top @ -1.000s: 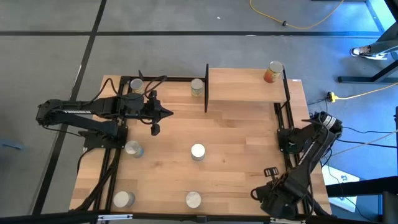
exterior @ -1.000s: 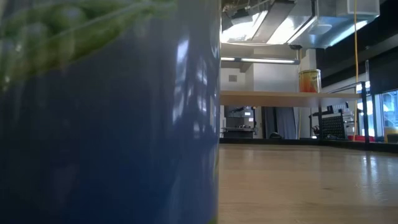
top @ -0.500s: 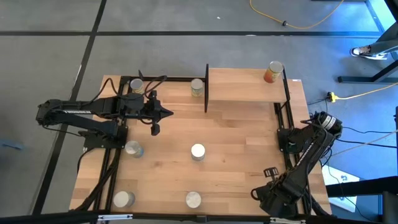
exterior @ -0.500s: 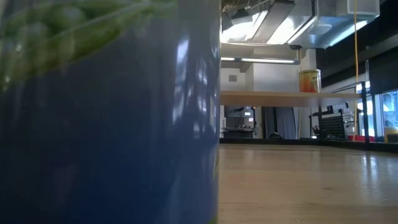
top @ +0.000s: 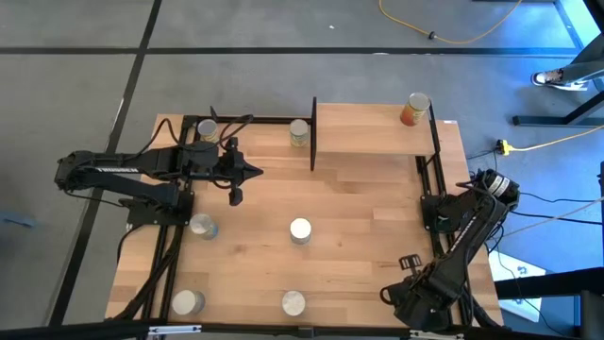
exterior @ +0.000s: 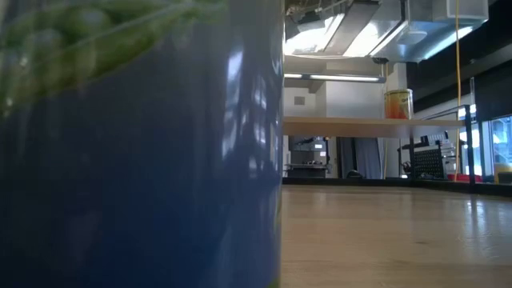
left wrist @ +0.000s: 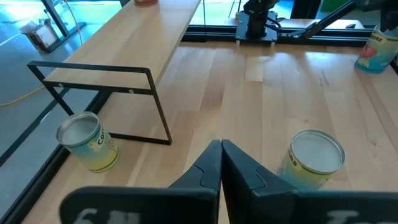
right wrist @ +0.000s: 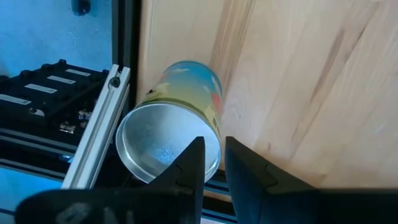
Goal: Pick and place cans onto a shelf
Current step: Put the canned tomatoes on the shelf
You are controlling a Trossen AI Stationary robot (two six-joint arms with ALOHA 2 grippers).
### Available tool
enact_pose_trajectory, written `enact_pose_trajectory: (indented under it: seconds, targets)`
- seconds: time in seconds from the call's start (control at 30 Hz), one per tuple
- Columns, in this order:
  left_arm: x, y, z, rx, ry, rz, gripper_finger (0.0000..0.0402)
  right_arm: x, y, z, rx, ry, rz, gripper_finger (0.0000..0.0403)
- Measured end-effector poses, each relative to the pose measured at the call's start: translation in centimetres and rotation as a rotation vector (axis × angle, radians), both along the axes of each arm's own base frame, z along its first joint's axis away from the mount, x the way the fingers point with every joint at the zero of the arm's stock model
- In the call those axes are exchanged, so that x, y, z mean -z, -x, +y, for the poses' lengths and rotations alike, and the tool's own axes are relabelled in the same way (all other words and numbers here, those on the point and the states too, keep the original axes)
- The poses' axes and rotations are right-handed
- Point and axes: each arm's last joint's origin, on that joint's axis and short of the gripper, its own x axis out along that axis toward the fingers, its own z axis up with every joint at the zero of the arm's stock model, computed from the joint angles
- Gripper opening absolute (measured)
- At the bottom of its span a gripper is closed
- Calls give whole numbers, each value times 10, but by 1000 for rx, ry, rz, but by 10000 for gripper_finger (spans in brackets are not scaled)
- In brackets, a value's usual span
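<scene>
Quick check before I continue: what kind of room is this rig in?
Probably a robotics lab or workshop: bare grey floor with a loose yellow cable, ceiling ducting and strip lights, and equipment racks behind the table.

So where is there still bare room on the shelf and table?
The shelf is bare except for the orange can at its far right corner. The table is open between the centre can and the right arm. It is crowded at the left: the left gripper and two cans.
</scene>
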Motion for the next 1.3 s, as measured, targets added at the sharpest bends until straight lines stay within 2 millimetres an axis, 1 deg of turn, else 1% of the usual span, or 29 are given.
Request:
enact_pose_trajectory:
  seconds: [0.5, 0.73, 1.3]
  targets:
    - [0, 0, 0, -2, 5, -1, 0, 0, 0, 1, 26, -6, -8, 64]
    - [0, 0, 0, -2, 7, -1, 0, 7, -2, 4, 25, 15, 7, 64]
    - [0, -1, -13, 68, 6, -1, 0, 10, 1, 7, 12, 22, 14, 64]
